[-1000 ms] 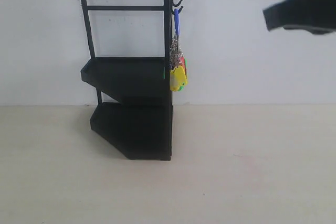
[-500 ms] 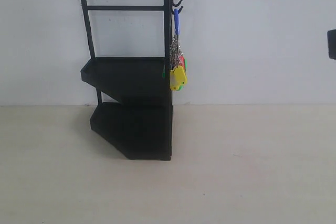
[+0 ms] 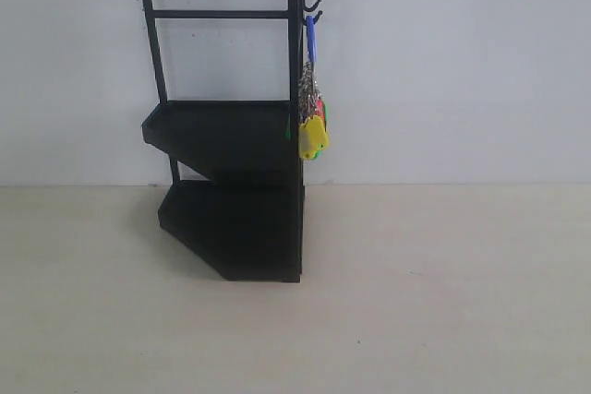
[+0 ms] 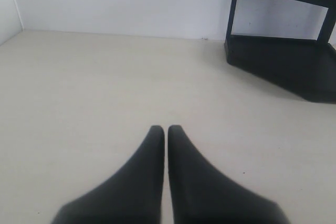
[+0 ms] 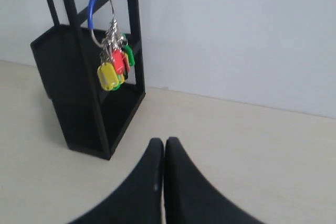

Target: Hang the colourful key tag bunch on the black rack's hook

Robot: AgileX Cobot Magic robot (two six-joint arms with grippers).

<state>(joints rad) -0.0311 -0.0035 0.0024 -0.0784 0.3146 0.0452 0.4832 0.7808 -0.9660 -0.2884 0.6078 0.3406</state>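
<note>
Bunch (image 3: 312, 128) is hung on the hook (image 3: 316, 16) of the rack (image 3: 222, 131), so the left gripper (image 4: 166, 129) and right gripper (image 5: 164, 142), both pinched closed on nothing, are best kept off the rack.

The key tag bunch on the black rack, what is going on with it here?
Nothing is handling it at this moment. The colourful key tag bunch hangs by its ring from a side hook of the black rack, free of both arms. The left tool and the right tool are both shut, empty, and apart from the rack. Judged from this, the hanging looks done.
</note>
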